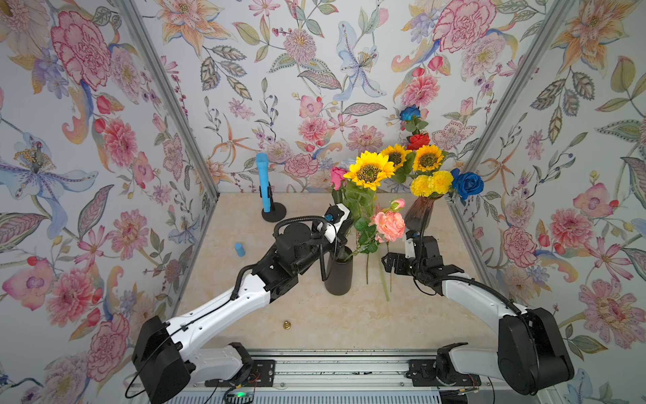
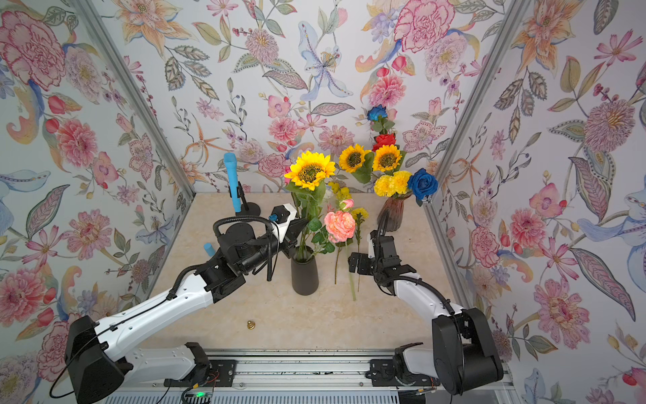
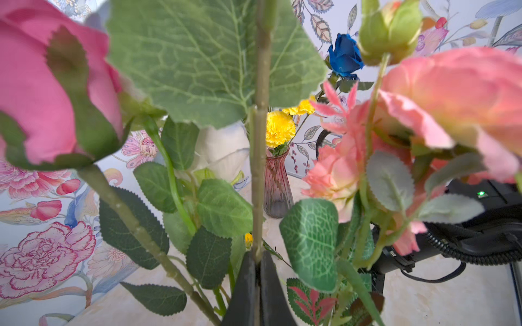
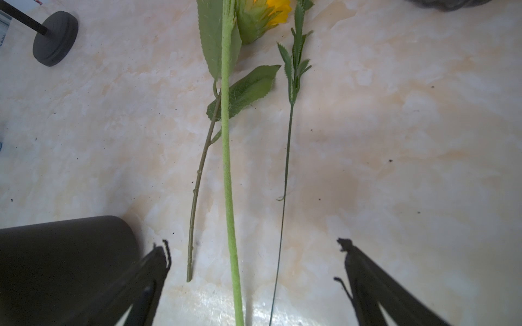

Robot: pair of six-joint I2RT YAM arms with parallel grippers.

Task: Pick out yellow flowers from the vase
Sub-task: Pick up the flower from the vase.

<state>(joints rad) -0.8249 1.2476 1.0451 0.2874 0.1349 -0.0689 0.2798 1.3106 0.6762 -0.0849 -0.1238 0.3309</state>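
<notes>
Yellow sunflower [image 1: 368, 171] in the black vase [image 1: 338, 273] was clamped by its stem in the closed left gripper [image 3: 257, 259] above the vase, and would best be drawn straight up past the pink roses [image 3: 42, 98]; the right gripper [image 4: 253, 244] was held open, empty, beside it.

A big sunflower [image 1: 368, 171] with a dark centre stands upright, its head turned upward. Its stem goes down to the mouth of the black vase [image 1: 338, 276], which stands in the middle of the table [image 1: 314, 321]. Just beside this vase three more yellow flowers [image 2: 351, 280] lie flat, their green stems side by side and their heads at the far end. At the back right, the glass vase [image 2: 395, 213] holds two sunflowers [image 1: 428, 158] and two ruffled pompoms [image 1: 431, 183], all upright.
</notes>
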